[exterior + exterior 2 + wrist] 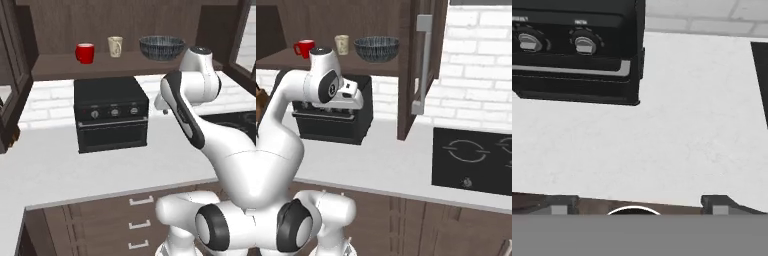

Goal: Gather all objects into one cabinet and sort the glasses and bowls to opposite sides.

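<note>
Left base view | red mug: 1 | beige cup: 1 | bowl: 1

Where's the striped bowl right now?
The bowl sits on the open cabinet shelf, right of the beige cup, above the black oven.

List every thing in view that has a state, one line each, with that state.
red mug: upright on the cabinet shelf, left end.
beige cup: upright, between mug and bowl.
bowl: upright, right of the cup.
cabinet door: swung open.
toaster oven: door shut, on the counter.
drawers: closed.
gripper: open, holding nothing, above the counter.
</note>
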You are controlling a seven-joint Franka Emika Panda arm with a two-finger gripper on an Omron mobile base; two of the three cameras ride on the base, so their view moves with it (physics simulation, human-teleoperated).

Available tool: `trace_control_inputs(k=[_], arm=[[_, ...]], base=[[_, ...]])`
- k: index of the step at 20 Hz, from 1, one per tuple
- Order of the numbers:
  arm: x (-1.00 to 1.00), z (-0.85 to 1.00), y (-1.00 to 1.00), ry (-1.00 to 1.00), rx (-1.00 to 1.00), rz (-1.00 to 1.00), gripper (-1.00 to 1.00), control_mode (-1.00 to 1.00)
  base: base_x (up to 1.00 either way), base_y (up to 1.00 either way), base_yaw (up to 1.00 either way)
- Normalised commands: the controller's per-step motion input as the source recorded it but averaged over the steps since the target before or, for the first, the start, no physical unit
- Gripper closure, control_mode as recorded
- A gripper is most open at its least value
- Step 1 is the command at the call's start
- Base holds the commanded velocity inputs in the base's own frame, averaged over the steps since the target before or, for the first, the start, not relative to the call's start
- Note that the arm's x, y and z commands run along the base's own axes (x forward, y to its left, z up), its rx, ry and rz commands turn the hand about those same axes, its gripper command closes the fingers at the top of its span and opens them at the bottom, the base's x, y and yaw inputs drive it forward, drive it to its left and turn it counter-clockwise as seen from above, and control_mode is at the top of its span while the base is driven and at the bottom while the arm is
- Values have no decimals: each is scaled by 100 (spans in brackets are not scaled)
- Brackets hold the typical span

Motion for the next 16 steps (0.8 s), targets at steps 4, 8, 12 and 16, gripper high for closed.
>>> trace_control_inputs(k=[4,8,12,16], arm=[[0,0,0,0,0,0,-100,100],[0,0,0,0,0,0,-100,100],[0,0,0,0,0,0,-100,100],[0,0,0,0,0,0,-100,100]], base=[[-90,-10,-3],[-81,-12,-7],[-75,-34,-4],[-33,-70,0]])
